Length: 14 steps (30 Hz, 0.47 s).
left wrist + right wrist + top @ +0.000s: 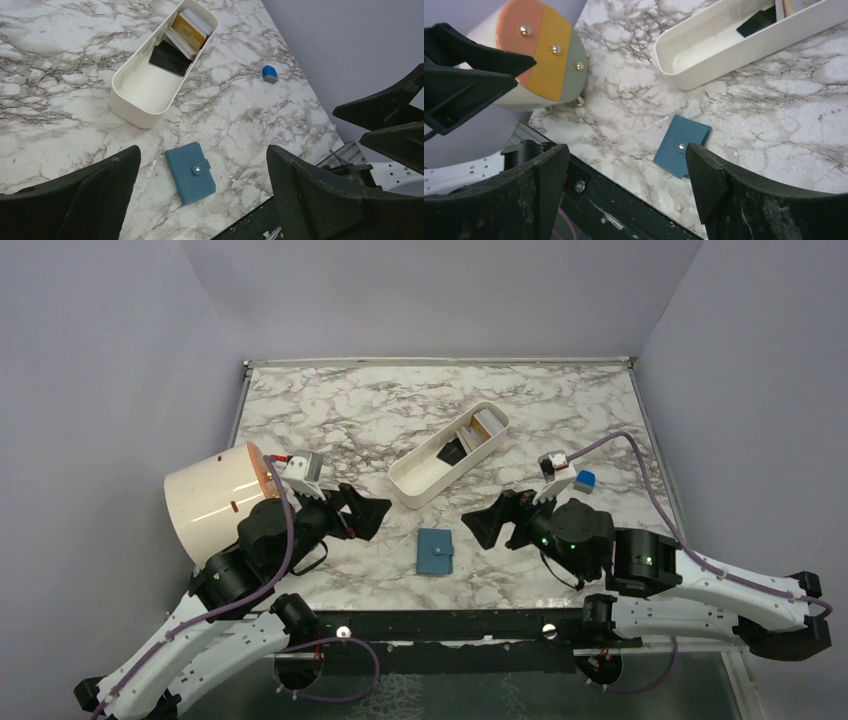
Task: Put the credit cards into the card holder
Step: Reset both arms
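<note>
We see the card holder (435, 551) closed, snap fastened, flat on the tabletop (330, 410) near the front edge. It lies between both hands, long axis roughly front to back. The left hand (372, 516) is spread wide and holds nothing. The right hand (483, 520) is likewise wide and empty, and we judge it slightly nearer the holder. The credit cards (472, 433) sit at the far end of the white tray (412, 490): gold and pale ones on edge, a black one leaning beside them. The tray lies diagonally beyond the holder. We reckon the holder needs opening first.
</note>
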{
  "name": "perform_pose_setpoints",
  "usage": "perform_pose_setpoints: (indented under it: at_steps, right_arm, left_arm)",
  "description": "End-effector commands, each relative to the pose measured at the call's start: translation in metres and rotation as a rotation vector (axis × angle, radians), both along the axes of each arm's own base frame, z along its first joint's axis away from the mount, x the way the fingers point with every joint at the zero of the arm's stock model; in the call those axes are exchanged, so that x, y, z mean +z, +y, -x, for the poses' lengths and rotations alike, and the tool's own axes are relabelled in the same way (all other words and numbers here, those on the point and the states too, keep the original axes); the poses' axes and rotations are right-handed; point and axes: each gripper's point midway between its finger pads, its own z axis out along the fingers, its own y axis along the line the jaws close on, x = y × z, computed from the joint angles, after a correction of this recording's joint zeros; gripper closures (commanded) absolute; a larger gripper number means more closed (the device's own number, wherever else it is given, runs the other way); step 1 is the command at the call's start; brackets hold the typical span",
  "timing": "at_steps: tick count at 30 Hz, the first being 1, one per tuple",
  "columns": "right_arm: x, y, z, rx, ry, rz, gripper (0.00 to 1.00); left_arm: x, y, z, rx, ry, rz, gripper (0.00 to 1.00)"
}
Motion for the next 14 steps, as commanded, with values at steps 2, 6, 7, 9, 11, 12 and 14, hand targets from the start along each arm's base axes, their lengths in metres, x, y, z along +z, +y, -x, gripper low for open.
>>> perform_pose_setpoints:
  at_steps: [2,6,7,9,11,12,14]
  right_arm:
    - [0.017,-0.014,-0.004,-0.034,-0.034,0.012,0.12]
    - [0.009,-0.01,-0.003,-0.031,-0.015,-0.004,0.12]
    - [0.006,-0.009,-0.002,-0.028,-0.014,-0.01,0.12]
    - [0.001,-0.008,-0.002,-0.028,-0.009,-0.016,0.12]
    - [-0.004,-0.009,-0.001,-0.034,0.003,-0.024,0.12]
    - [-0.006,-0.009,-0.001,-0.036,0.01,-0.028,0.12]
    - [-0.008,-0.009,0.0,-0.035,0.017,-0.041,0.12]
  left_arm:
    - [0.013,-0.004,-0.004,-0.005,-0.031,0.014,0.01]
    - [0.019,-0.007,-0.004,-0.012,-0.037,0.037,0.01]
    - [0.018,-0.007,-0.005,-0.005,-0.036,0.035,0.01]
    - [0.016,-0.007,-0.007,0.0,-0.032,0.03,0.01]
    - [0.011,-0.009,-0.007,-0.009,-0.019,0.02,0.01]
    - [0.009,-0.011,-0.007,-0.015,-0.014,0.015,0.01]
    - [0.004,-0.013,-0.007,-0.021,-0.003,0.008,0.01]
